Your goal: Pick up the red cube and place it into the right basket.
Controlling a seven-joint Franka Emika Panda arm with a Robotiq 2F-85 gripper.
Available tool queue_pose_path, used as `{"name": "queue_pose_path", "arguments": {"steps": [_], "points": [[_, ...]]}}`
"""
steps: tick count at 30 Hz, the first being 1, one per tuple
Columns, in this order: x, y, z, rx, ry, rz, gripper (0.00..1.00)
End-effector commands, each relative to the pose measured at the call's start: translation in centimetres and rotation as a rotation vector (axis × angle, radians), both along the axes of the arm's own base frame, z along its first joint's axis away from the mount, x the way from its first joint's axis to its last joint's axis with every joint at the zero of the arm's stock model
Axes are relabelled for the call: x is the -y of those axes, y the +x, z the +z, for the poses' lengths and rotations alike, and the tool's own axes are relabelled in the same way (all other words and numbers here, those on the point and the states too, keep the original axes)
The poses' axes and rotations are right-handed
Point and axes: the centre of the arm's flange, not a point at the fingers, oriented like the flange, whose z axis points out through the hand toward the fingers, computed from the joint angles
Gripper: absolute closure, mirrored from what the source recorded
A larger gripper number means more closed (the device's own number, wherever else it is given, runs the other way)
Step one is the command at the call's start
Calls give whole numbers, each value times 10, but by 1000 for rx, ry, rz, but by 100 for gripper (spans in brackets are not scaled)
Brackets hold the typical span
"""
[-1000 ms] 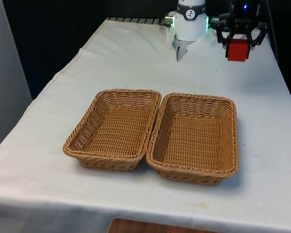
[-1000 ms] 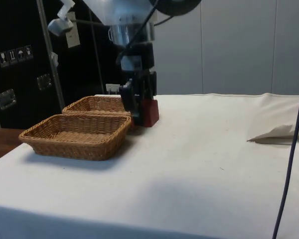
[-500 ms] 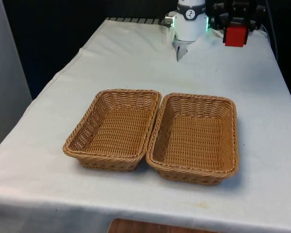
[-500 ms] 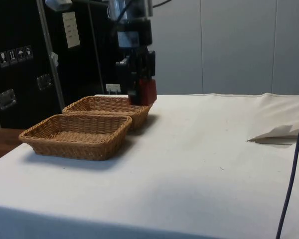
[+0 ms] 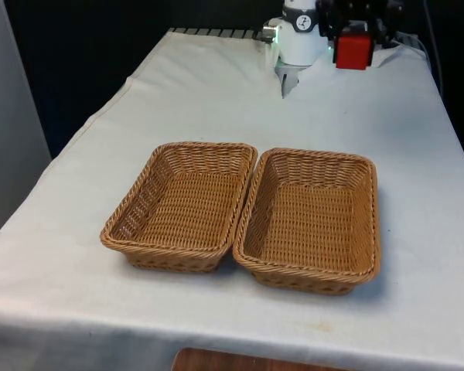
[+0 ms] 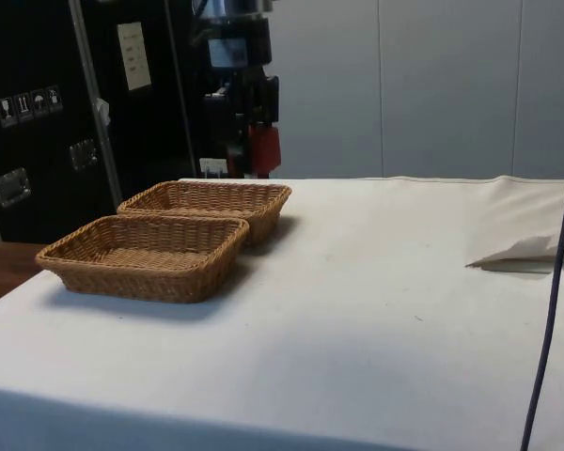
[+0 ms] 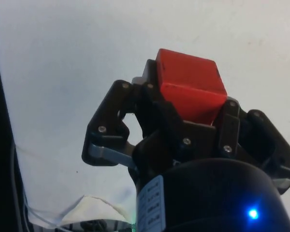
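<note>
Red cube (image 5: pixel 353 50) pinched between the fingers of the black tool (image 5: pixel 354 35), held high in the air above the desk, behind and well apart from the two wicker baskets. The white-clothed desk (image 5: pixel 216 108) lies open between its far edge and the baskets. The left basket (image 5: pixel 182 205) and right basket (image 5: pixel 312 219) sit side by side near the desk's near edge, rims touching, both holding nothing. Seen from the side, the cube (image 6: pixel 262 150) hangs well above the baskets' rims.

We see two rectangular woven wicker baskets (image 5: pixel 243 216) touching side by side on the white-clothed table (image 5: pixel 417 170), red cube (image 5: pixel 352 48) held above the cloth behind them
</note>
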Motion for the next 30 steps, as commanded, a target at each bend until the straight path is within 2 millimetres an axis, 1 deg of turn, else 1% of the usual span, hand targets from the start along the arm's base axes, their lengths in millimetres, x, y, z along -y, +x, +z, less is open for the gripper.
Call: {"name": "queue_pose_path", "arguments": {"steps": [1,4,5,6,7,15,16,21,22,23,25,26,30], "points": [[6,4,1,-10,-1,0,97],[18,13,4,-12,-3,-1,97],[18,13,4,-12,-3,-1,97],[24,19,5,-12,-5,-1,97],[22,17,4,-6,-8,-2,97],[51,41,5,-8,-15,-3,97],[50,40,5,1,-21,-3,97],[69,55,4,-7,-24,-3,97],[69,55,4,-7,-24,-3,97],[76,60,4,-6,-28,-3,97],[81,65,4,-4,-32,-1,97],[78,63,4,3,-41,-3,97],[95,76,3,2,-42,1,97]]}}
